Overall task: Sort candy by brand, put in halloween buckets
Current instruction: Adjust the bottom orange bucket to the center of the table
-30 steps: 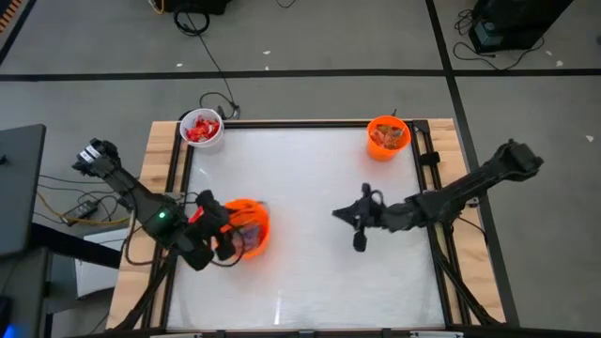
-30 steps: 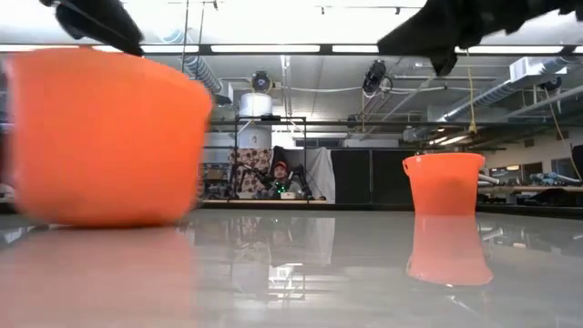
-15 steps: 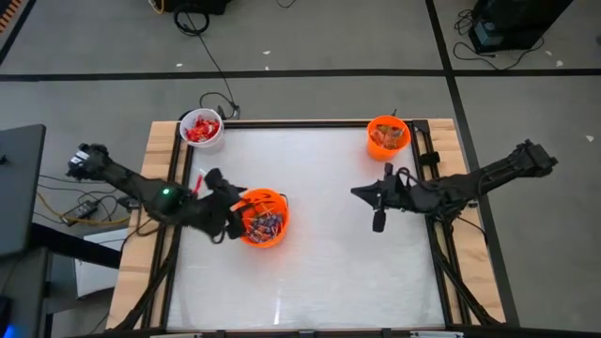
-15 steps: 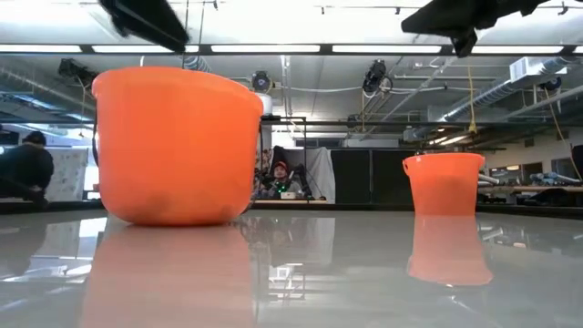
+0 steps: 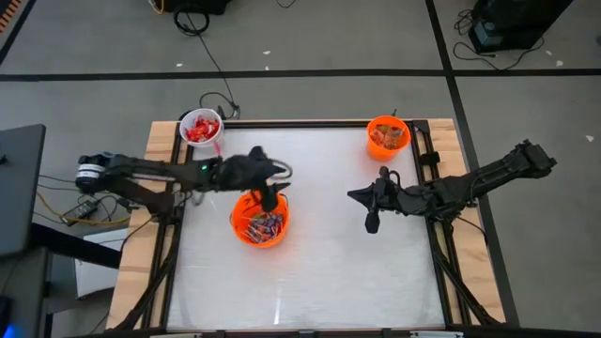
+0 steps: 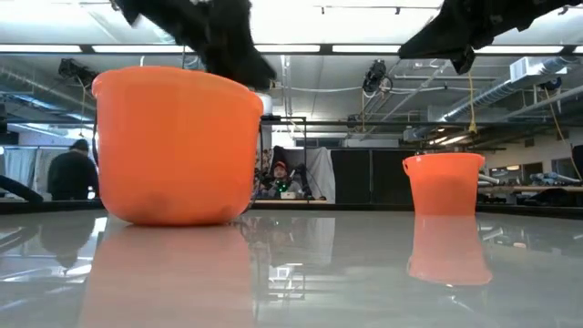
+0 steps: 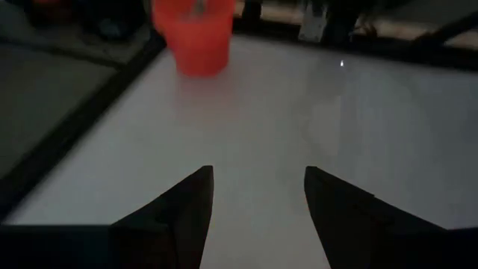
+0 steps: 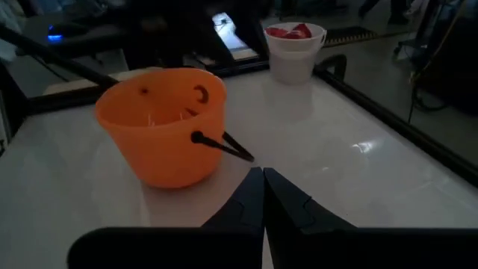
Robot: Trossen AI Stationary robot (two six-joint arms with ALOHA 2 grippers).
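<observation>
3 buckets (image 5: 259,221) on white table (image 5: 319,272), left hand (image 5: 269,195) over one

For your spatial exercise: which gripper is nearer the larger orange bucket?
Left. The left gripper hangs over the larger orange bucket at its rim; the right gripper is well off to its side.

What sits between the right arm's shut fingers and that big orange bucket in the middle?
Nothing visible. Only bare white table lies between the right gripper and the large orange bucket. The left gripper hangs over the bucket's far rim, fingers open.
</observation>
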